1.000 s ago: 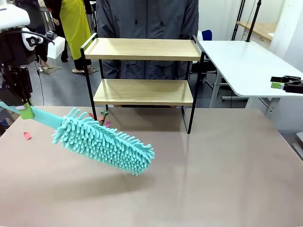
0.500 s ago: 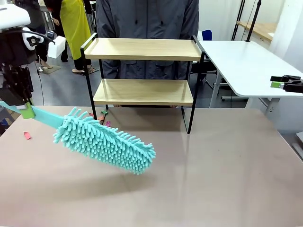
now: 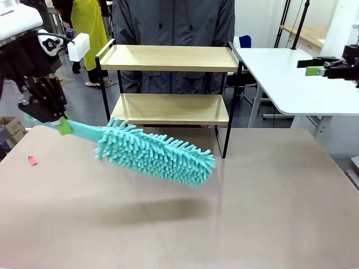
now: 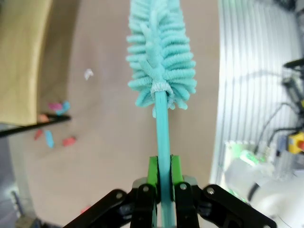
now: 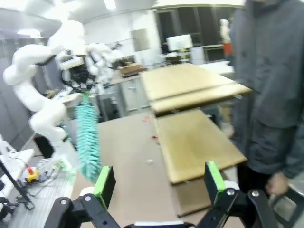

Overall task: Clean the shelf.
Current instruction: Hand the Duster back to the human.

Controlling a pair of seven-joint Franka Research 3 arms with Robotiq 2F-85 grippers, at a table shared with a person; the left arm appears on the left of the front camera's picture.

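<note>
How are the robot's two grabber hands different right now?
The left gripper is shut on the fluffy teal duster and hangs low over the table; the right gripper is open, holds nothing, and sits higher, off beside the shelf. Both are black with green pads.

Bright, even indoor light from overhead; ceiling lamps glare white at the top of the right wrist view. Front view is sharp, and the teal duster throws a soft diffuse shadow on the brown table just below it, with faint sheen to its right. Left wrist view: duster head soft, table scraps to its left blurred, edges bowed by the wide lens. Right wrist view is motion-blurred throughout, shelf smeared.
</note>
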